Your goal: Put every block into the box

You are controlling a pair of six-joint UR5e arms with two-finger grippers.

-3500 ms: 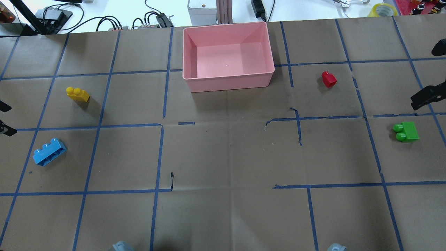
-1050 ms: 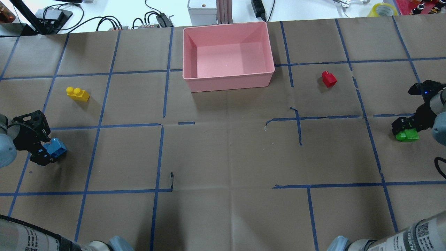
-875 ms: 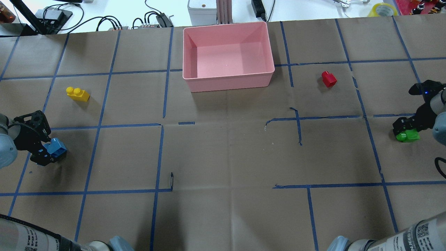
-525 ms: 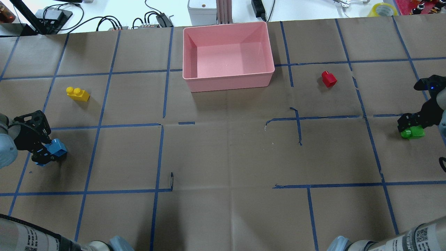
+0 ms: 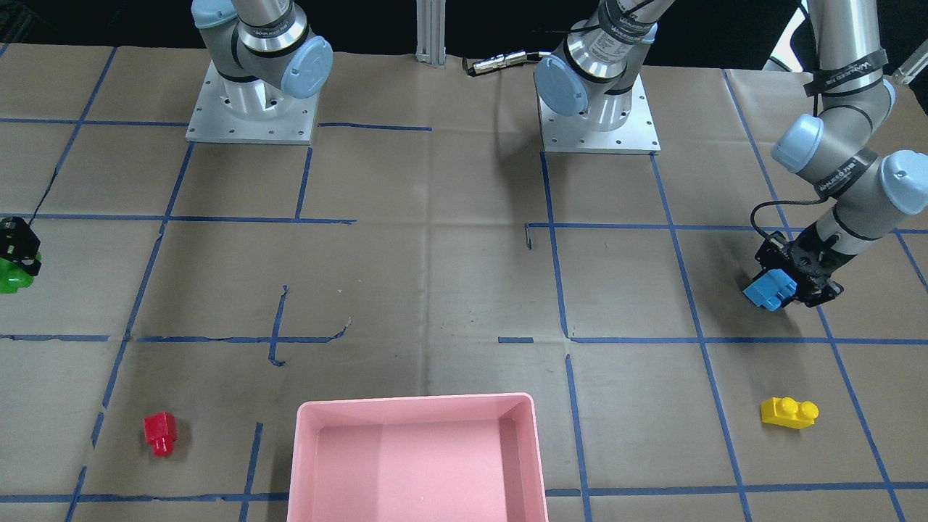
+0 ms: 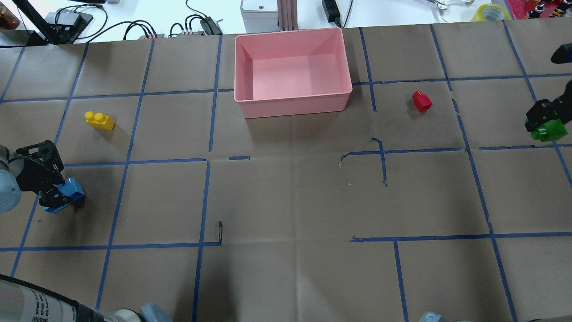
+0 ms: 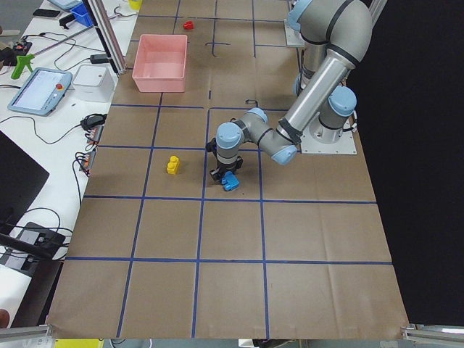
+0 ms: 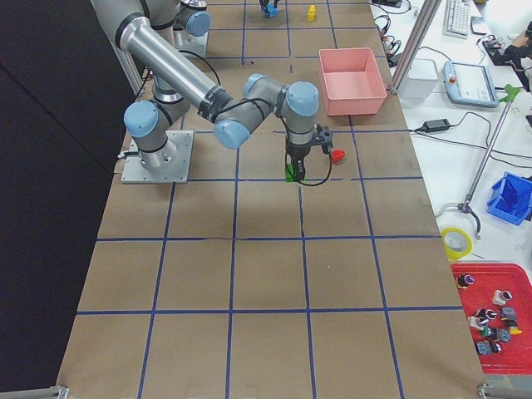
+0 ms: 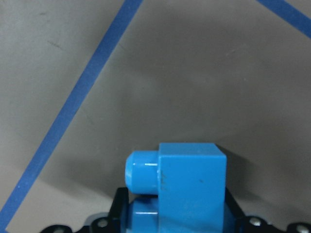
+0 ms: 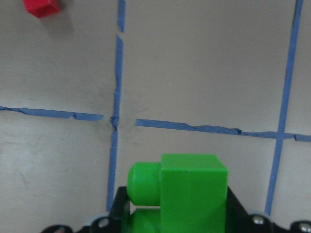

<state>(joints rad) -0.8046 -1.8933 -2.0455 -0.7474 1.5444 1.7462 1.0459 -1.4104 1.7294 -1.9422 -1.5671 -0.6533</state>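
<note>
My left gripper (image 6: 55, 197): clamped on light blue brick (image 6: 73, 189). My right gripper (image 6: 539, 122): clamped on green brick (image 6: 550, 131). Yellow brick (image 6: 99, 120), red brick (image 6: 421, 101): on table (image 6: 290, 201), outside pink box (image 6: 292, 103).

Brown paper-covered table (image 6: 286, 201) (blue tape grid (image 6: 447, 237)); yellow tape roll (image 6: 479, 14) beyond it.

Silver tube arms (image 5: 844, 43), pale-blue joint caps (image 5: 304, 65), black jaws.

Pink box (image 6: 295, 105) upright, 12 o'clock. Yellow block (image 6: 99, 121) 9 o'clock, red block (image 6: 422, 101) 2 o'clock, both on table. Blue block (image 6: 69, 191) gripped, 7 o'clock of yellow block. Green block (image 6: 548, 131) gripped, 3 o'clock.
</note>
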